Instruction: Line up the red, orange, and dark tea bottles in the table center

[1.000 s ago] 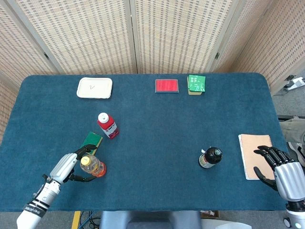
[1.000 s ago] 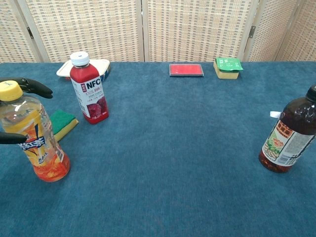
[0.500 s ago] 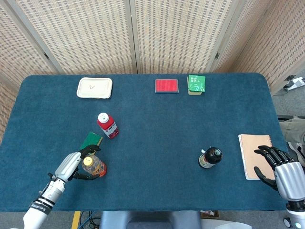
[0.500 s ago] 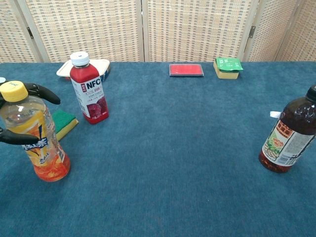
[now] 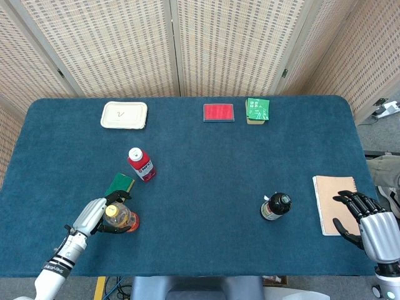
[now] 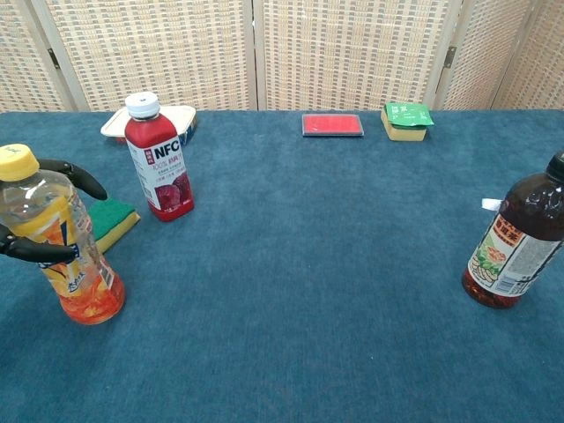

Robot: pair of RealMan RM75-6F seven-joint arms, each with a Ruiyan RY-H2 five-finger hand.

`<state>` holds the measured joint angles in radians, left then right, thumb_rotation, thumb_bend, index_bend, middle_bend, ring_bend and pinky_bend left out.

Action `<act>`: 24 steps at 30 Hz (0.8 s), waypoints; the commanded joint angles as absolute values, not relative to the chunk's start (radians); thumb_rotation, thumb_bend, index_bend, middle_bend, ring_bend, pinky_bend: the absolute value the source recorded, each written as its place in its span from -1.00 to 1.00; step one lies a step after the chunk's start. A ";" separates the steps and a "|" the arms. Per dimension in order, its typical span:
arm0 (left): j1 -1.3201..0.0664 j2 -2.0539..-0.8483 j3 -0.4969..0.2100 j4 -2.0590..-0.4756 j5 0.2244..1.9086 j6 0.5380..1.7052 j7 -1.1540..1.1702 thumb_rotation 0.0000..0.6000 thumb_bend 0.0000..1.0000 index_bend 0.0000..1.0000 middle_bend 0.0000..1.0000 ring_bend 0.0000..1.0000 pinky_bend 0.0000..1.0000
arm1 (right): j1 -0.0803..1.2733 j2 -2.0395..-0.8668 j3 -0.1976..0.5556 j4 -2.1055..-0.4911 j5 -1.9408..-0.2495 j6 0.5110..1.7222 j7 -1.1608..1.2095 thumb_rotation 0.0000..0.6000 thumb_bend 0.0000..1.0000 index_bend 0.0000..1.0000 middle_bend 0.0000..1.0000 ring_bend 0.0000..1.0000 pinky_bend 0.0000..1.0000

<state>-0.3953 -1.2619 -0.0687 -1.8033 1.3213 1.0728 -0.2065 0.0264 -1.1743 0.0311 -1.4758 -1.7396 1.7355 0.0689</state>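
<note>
At lower left of the head view, the left hand [image 5: 94, 215] wraps its dark fingers [image 6: 55, 251] around the orange bottle [image 6: 62, 242], though whether they truly grip cannot be told. A loose hold could tip it onto the nearby green sponge [image 5: 121, 184]. The red bottle [image 5: 141, 164] stands just above; the dark tea bottle [image 5: 275, 207] stands lower right. The right hand [image 5: 369, 222], fingers apart, rests empty beside a notebook [image 5: 330, 194].

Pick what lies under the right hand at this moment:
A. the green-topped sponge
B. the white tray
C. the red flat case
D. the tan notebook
D: in the head view the right hand hovers open over the near edge of the tan notebook, at the table's right side.
</note>
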 commanded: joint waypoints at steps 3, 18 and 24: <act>-0.392 -1.281 -0.073 -1.790 1.311 1.090 -0.180 1.00 -0.83 -0.27 -0.38 -0.22 0.14 | 0.026 -1.174 0.031 -1.476 -1.739 1.735 0.070 1.00 -0.46 -0.31 -0.40 -0.42 -0.09; -0.385 -1.308 -0.105 -1.794 1.320 1.148 -0.167 1.00 -0.83 0.08 -0.06 0.08 0.43 | 0.025 -1.173 0.030 -1.476 -1.743 1.739 0.077 1.00 -0.46 -0.30 -0.40 -0.42 -0.09; -0.400 -1.308 -0.136 -1.821 1.325 1.166 -0.152 1.00 -0.83 0.09 -0.04 0.09 0.44 | 0.023 -1.171 0.029 -1.476 -1.746 1.745 0.083 1.00 -0.46 -0.31 -0.40 -0.42 -0.09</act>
<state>-0.3970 -1.3071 -0.1325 -1.8171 1.3234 1.1625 -0.1551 0.0232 -1.1716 0.0294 -1.4756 -1.7453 1.7442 0.0825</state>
